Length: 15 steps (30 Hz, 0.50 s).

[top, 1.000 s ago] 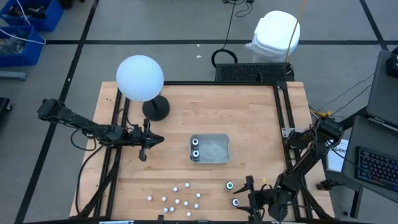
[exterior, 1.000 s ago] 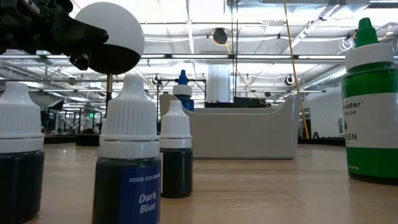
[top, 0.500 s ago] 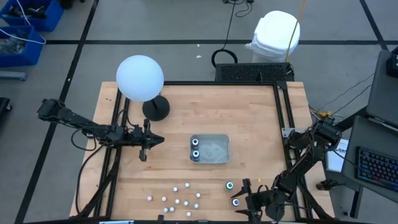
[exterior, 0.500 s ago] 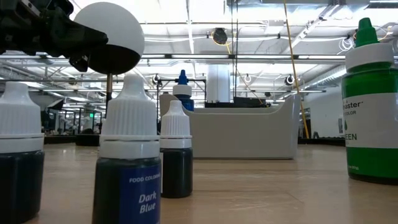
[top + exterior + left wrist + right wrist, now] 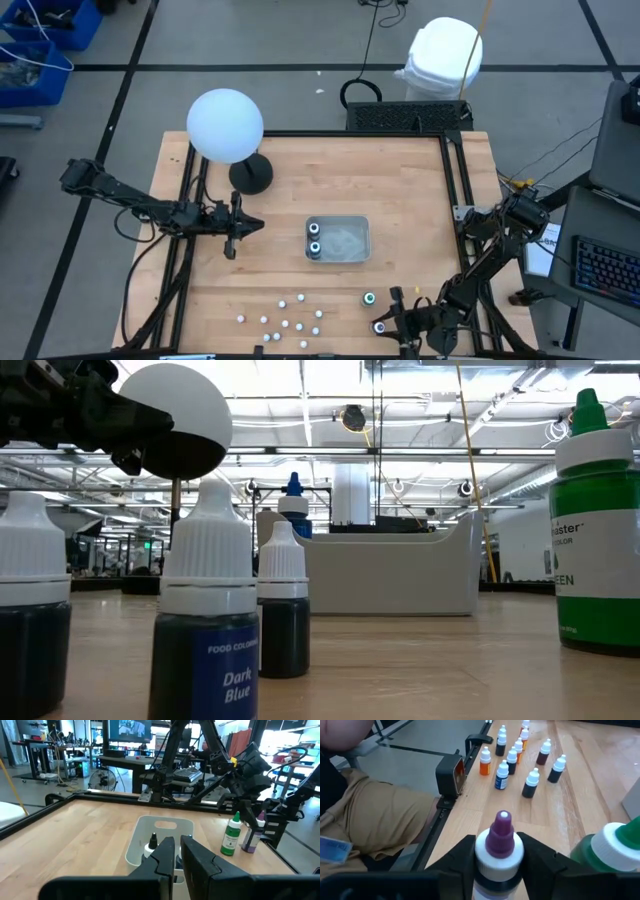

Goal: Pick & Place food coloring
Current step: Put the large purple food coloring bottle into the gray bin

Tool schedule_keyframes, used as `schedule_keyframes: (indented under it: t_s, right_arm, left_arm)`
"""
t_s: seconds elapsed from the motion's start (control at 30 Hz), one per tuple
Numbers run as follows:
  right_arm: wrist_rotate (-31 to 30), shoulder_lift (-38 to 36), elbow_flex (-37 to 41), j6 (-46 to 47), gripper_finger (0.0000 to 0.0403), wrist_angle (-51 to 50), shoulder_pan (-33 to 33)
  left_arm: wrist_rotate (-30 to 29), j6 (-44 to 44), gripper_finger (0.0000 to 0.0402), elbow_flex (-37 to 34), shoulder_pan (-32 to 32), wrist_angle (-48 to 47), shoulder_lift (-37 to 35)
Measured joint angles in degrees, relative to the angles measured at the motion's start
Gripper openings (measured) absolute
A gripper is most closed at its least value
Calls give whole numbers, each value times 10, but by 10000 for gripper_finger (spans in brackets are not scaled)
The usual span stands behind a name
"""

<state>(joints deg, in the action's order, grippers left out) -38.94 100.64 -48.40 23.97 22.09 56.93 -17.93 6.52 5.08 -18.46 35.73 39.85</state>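
Note:
A clear tray at mid-table holds two dark food coloring bottles at its left end. Several small white-capped bottles stand near the front edge; in the low view one reads Dark Blue. A green bottle stands to their right. Beside it stands a purple-tipped bottle, with my right gripper shut on it. My left gripper hovers shut left of the tray, holding nothing. My right gripper pinches the purple-tipped bottle between its two fingers, one on each side of the white cap. The fingers reach in from the table's right, slanting slightly down. The bottle stands upright with its base on the table.
A white globe lamp on a black base stands at the far left. Black frame rails run along the table's sides. A person's tan trouser leg shows just past the front edge.
My right gripper has edged toward the table's left at the purple-tipped bottle, and its fingers have drawn in around the cap. The bottle stays standing where it was.

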Motion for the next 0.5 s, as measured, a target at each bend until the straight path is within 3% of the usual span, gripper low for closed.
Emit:
schedule_keyframes:
  t_s: [0.27, 0.5]
  right_arm:
    - [7, -5, 0, -19, 111, 35, 0]
    - [48, -91, -21, -109, 111, 47, -11]
  left_arm:
    - [0, -1, 37, 0, 0, 0, 0]
    - [0, 14, 37, 0, 0, -11, 0]
